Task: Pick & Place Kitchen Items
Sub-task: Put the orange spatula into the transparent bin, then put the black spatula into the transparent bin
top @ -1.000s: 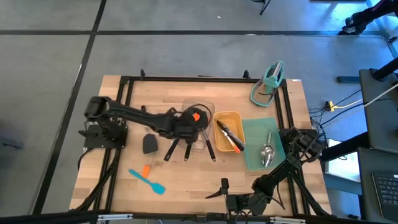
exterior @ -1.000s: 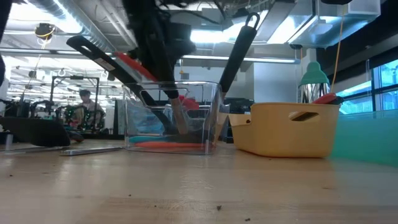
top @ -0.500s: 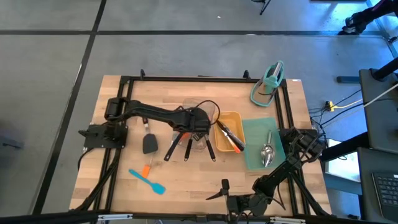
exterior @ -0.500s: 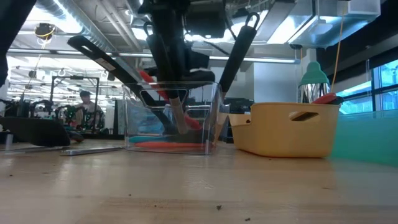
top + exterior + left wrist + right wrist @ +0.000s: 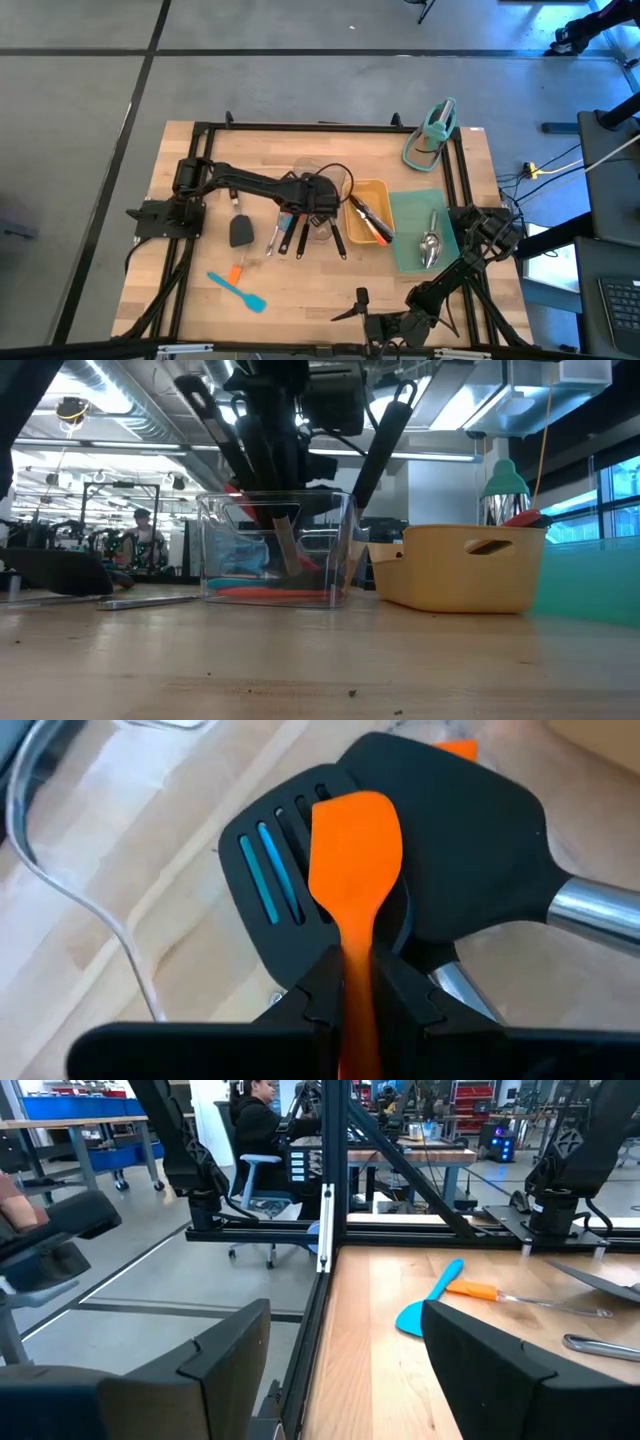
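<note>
Overhead view, left to right. A blue spatula (image 5: 237,288) lies at lower left of the table (image 5: 180,300), with a black turner (image 5: 240,230) above it, both well apart from the bins. At centre, the left gripper (image 5: 318,203) has come down over the clear bin (image 5: 325,172); one second ago it was already over the bin with its load a little higher. Its fingers are pressed together on the handle of an orange spatula (image 5: 354,860), whose blade now sits low among the black turners (image 5: 290,870) inside the bin. Several black handles (image 5: 300,238) stick out of the bin toward the lower edge. In the judgement of this legend, the placing step is nearly done and release comes next. Right of centre stands the yellow bin (image 5: 367,190), then a green tray (image 5: 412,205) bearing a steel spoon (image 5: 430,246). At lower right the right gripper (image 5: 345,1370) waits near the table edge, fingers spread and empty.
</note>
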Motion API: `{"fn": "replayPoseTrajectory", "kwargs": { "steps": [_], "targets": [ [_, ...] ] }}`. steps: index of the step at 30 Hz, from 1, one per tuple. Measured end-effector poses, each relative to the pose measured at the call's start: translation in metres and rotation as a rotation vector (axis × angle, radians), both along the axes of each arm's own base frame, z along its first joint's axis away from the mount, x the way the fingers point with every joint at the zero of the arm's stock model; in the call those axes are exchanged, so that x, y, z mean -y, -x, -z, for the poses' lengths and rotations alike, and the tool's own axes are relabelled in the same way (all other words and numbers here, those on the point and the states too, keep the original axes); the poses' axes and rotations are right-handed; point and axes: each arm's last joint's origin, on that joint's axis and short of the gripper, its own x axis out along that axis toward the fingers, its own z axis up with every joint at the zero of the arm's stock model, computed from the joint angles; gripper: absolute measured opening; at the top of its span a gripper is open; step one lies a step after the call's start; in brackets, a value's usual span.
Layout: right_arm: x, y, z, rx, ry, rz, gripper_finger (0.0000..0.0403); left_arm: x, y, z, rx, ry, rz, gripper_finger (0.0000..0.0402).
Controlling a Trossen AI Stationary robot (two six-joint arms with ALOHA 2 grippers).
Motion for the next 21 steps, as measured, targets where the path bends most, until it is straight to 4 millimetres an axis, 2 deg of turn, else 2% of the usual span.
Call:
{"fn": "replayPoseTrajectory", "kwargs": {
  "steps": [8,13,17,21],
  "targets": [
    [0.000,0.000,0.000,0.000,0.001,0.000,0.0263,0.005,0.000,-0.002,-0.010,-0.044,0.040,0.0105],
    [0.000,0.000,0.000,0.000,0.001,0.000,0.0263,0.006,0.003,-0.007,-0.032,-0.072,0.045,0.0138],
    [0.000,0.000,0.000,0.000,0.002,0.000,0.0263,0.011,0.004,-0.031,-0.027,-0.179,0.056,0.0155],
    [0.000,0.000,0.000,-0.001,0.002,0.001,0.0263,0.023,0.007,-0.068,0.018,-0.256,0.098,0.0160]
  ]
}}
